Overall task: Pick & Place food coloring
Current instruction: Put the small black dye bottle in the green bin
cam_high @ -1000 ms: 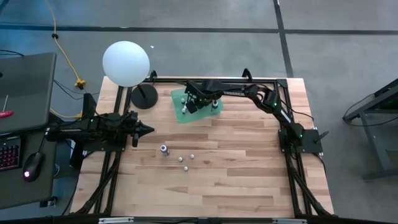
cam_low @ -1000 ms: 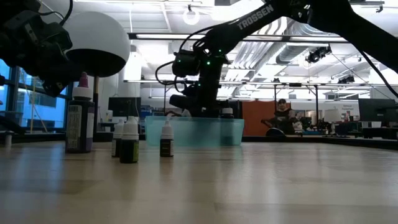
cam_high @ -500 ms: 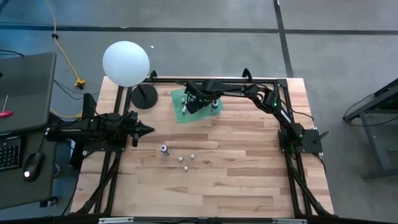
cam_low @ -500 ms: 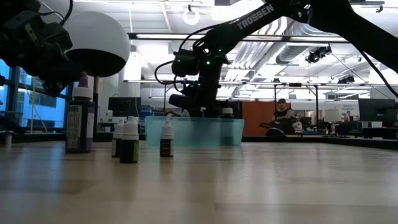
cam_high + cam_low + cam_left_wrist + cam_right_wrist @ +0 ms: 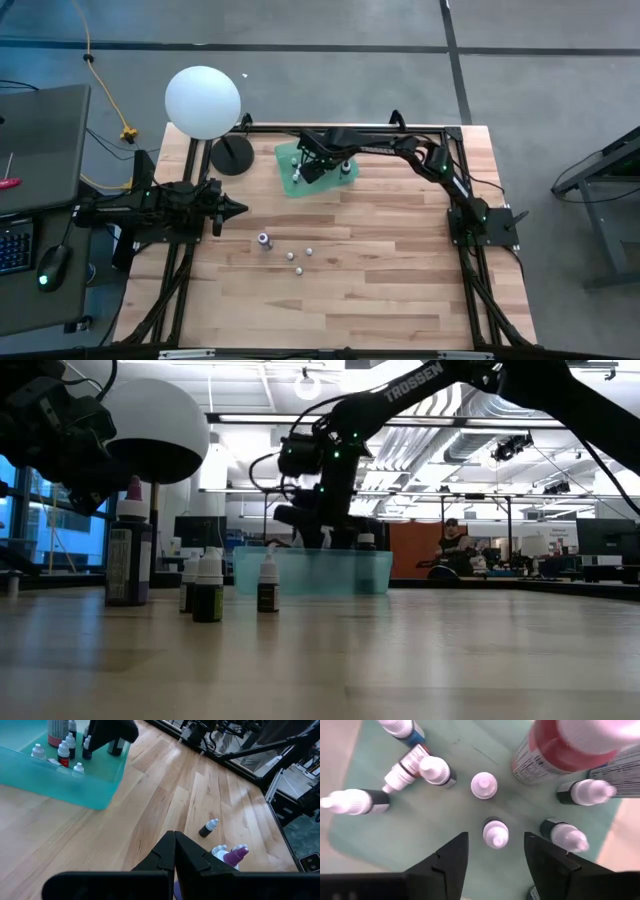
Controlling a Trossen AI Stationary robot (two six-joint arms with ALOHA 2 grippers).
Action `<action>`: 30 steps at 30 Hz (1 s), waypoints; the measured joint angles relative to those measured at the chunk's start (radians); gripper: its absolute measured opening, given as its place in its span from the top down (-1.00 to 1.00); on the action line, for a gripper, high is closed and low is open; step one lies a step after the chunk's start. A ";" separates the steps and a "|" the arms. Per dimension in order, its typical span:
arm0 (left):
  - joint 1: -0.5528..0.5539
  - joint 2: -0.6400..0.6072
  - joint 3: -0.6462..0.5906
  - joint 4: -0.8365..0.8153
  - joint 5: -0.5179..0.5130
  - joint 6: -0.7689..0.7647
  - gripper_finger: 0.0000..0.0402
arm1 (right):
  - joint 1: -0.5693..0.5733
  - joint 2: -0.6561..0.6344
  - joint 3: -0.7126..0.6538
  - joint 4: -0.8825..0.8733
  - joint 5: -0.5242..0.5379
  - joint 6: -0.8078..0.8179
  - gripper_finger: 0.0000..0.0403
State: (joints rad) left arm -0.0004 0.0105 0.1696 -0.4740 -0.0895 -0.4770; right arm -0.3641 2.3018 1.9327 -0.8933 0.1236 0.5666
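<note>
Four small bottles (image 5: 290, 253) stand loose mid-table, w/ more bottles in the green tray (image 5: 288, 186) near the back edge. Right gripper (image 5: 495, 851) hangs over the tray, fingers spread wide, holding nothing; one white-capped bottle (image 5: 495, 833) stands upright btwn them. Left gripper (image 5: 174, 851) waits at table's left, fingers together, empty.

A robotics lab in an open-plan workspace — a wooden table (image 5: 380, 290) on a concrete floor (image 5: 540, 90), ceiling ducts (image 5: 480, 445) above, desks with monitors (image 5: 585, 540) behind, a laptop (image 5: 40, 150) alongside.
</note>
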 joint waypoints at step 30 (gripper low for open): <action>0.000 0.000 0.000 0.000 0.000 0.000 1.00 | 0.031 -0.442 0.000 -0.022 -0.021 -0.289 0.08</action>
State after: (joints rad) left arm -0.0002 0.0105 0.1696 -0.4740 -0.0895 -0.4770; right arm -0.3329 1.8600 1.9327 -0.9150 0.1030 0.2776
